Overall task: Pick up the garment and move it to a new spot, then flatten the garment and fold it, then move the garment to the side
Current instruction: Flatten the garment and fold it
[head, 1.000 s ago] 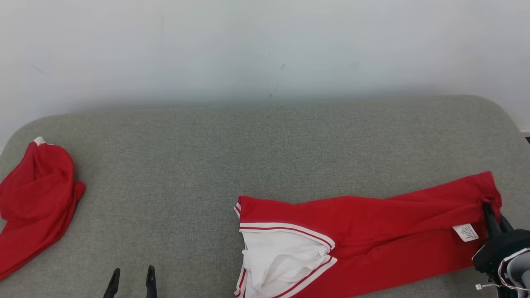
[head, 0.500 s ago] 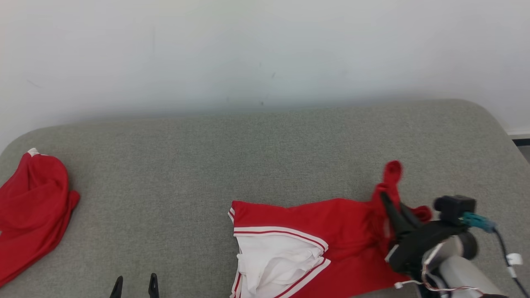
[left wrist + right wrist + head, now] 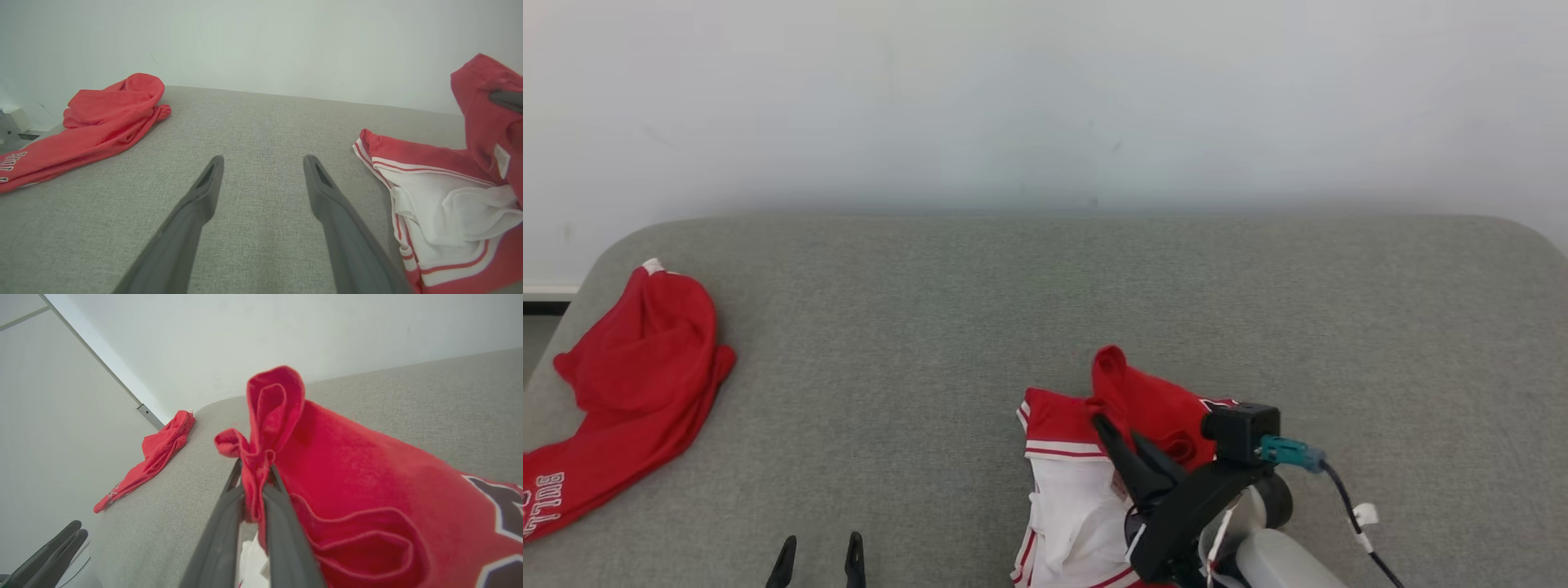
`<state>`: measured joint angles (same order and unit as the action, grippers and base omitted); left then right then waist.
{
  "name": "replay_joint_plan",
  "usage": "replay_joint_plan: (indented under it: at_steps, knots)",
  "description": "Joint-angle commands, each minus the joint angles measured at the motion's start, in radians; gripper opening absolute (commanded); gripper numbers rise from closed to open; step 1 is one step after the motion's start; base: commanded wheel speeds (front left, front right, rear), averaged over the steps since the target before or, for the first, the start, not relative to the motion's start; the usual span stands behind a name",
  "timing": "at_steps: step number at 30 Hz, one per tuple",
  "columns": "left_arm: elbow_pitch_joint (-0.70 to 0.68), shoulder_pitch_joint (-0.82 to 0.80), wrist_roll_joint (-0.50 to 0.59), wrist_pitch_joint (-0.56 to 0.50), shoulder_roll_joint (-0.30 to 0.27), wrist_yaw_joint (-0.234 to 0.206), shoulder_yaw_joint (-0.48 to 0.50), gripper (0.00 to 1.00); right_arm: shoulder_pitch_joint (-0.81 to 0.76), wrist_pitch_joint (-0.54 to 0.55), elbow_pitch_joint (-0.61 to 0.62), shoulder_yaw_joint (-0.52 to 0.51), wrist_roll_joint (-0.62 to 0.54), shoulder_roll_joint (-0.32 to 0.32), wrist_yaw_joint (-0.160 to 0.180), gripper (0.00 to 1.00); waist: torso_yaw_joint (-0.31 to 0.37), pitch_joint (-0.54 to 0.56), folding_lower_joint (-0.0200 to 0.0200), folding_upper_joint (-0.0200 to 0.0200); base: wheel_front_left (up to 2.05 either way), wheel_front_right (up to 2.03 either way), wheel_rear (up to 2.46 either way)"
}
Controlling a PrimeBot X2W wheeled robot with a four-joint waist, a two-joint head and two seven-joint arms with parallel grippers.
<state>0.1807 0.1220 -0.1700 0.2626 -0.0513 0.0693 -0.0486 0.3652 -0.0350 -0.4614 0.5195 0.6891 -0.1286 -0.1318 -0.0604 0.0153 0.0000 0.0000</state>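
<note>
We count two red garments on the grey cushion (image 3: 1013,286): the task garment (image 3: 1147,404) at five o'clock, pinched by our right end effector (image 3: 1117,430); the second garment (image 3: 645,359) at nine. Our left end effector (image 3: 822,541) stands spread.

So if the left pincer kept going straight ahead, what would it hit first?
Likely the grey cushion, or the white wall behind it if it skims over; depth is unclear. The open left pincer points between the red heap and the red-and-white garment, touching neither.
</note>
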Motion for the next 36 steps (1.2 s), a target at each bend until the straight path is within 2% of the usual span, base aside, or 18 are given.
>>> replay_joint_plan:
  at_steps: [1,8,9,10,11,15,22,26,30,33,36]
  knots:
    - [0.004,-0.009,-0.002,0.003,0.002,-0.003,-0.004,1.00,0.003,-0.002,-0.016,0.001,-0.010,0.017,0.002,0.00,-0.025,-0.004,0.0000,0.0000,0.00,0.00,0.00]
    - [0.017,-0.020,-0.007,0.003,0.001,-0.005,-0.023,1.00,0.030,-0.022,-0.148,0.009,-0.040,0.065,0.002,0.00,-0.060,-0.010,0.0000,0.0000,0.00,0.00,0.00]
    - [0.019,-0.022,-0.008,0.003,0.002,-0.005,-0.024,1.00,0.036,-0.034,-0.163,0.011,-0.043,0.068,0.002,0.08,-0.063,-0.010,0.0000,0.0000,0.00,0.00,0.00]
    - [0.021,-0.023,-0.009,0.003,0.001,-0.005,-0.024,1.00,0.044,-0.044,-0.175,0.014,-0.047,0.070,0.002,0.71,-0.064,-0.010,0.0000,0.0000,0.00,0.00,0.00]
    - [0.023,-0.024,-0.009,0.003,0.002,-0.006,-0.023,1.00,0.048,-0.057,-0.184,0.018,-0.049,0.072,0.002,1.00,-0.065,-0.009,0.0000,0.0000,0.00,0.00,0.00]
    - [0.024,-0.019,-0.009,0.003,0.002,-0.008,-0.012,1.00,0.062,-0.113,-0.183,0.025,-0.050,0.071,0.002,1.00,-0.057,-0.005,0.0000,0.0000,0.00,0.00,0.00]
    - [0.017,-0.007,-0.009,0.003,0.002,-0.015,-0.004,1.00,0.060,-0.198,-0.082,-0.020,-0.085,-0.027,0.002,1.00,-0.030,0.001,0.0000,0.0000,0.00,0.00,0.00]
    - [0.009,-0.003,-0.008,0.003,0.002,-0.018,-0.002,1.00,0.015,-0.219,-0.014,-0.120,-0.103,-0.086,0.002,1.00,-0.015,-0.001,0.0000,0.0000,0.00,0.00,0.00]
    - [0.005,-0.002,-0.001,0.003,0.001,-0.016,0.006,1.00,-0.050,-0.228,0.048,-0.241,-0.118,-0.109,0.002,1.00,-0.004,-0.004,0.0000,0.0000,0.00,0.00,0.00]
    - [-0.001,-0.003,0.007,0.003,0.002,-0.013,0.010,1.00,-0.108,-0.230,0.091,-0.335,-0.143,-0.111,0.002,1.00,0.005,-0.006,0.0000,0.0000,0.00,0.00,0.00]
    - [-0.011,-0.002,0.016,0.003,0.002,-0.017,0.015,1.00,-0.171,-0.230,0.149,-0.420,-0.175,-0.086,0.002,1.00,0.015,-0.007,0.0000,0.0000,0.00,0.00,0.00]
